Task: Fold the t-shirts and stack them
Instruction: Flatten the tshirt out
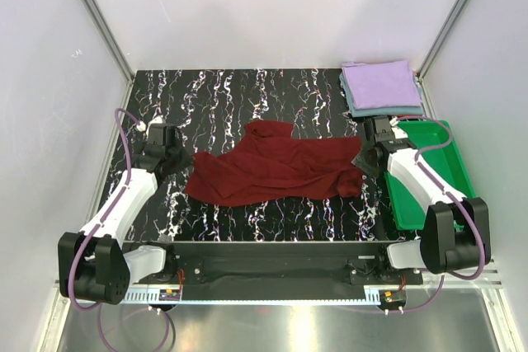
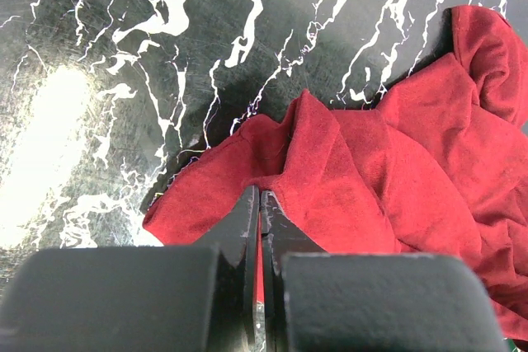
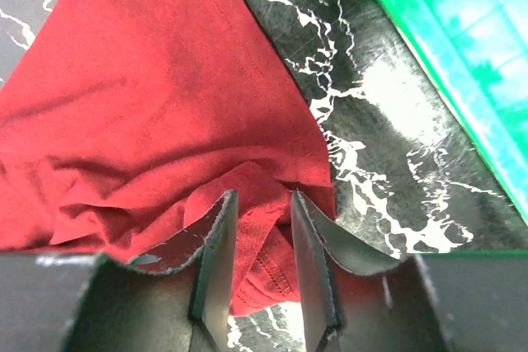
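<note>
Maroon t-shirt (image 1: 272, 172) lies crumpled in the middle of the top view. The left gripper (image 2: 259, 197) clenches its edge. The right gripper (image 3: 261, 200) straddles a fold, and I cannot tell if it holds. If it is loose, that corner may slip when pulled.

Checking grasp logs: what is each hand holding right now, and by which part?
Left hand pinches the maroon t-shirt at its left edge. Right hand straddles a fold at the shirt's right edge, fingers apart; a firm hold cannot be told.
</note>
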`<state>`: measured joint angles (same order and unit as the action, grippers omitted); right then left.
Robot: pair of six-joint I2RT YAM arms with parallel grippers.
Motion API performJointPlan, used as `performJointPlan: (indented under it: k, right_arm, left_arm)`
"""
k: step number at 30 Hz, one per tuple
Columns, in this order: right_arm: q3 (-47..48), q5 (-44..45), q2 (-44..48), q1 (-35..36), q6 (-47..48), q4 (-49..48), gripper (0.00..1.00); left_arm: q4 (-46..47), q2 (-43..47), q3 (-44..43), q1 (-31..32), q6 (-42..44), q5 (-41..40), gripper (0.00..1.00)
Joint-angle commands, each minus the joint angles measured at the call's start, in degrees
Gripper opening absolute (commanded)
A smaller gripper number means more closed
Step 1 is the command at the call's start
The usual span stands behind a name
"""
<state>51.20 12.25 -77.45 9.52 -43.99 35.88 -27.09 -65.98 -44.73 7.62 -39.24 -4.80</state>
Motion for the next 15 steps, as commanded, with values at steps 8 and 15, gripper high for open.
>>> performJointPlan:
  k: [8, 15]
  right_arm:
    - [5.4, -5.2, -3.6, -3.4, -11.9, 5.9, 0.46]
    - [5.8, -11.0, -4.0, -7.3, -19.5, 8.6, 0.46]
  left_arm:
    - [2.7, 0.8, -0.5, 0.1, 1.1, 0.3, 0.0]
    - [3.3, 1.5, 0.2, 0.2, 1.1, 0.8, 0.0]
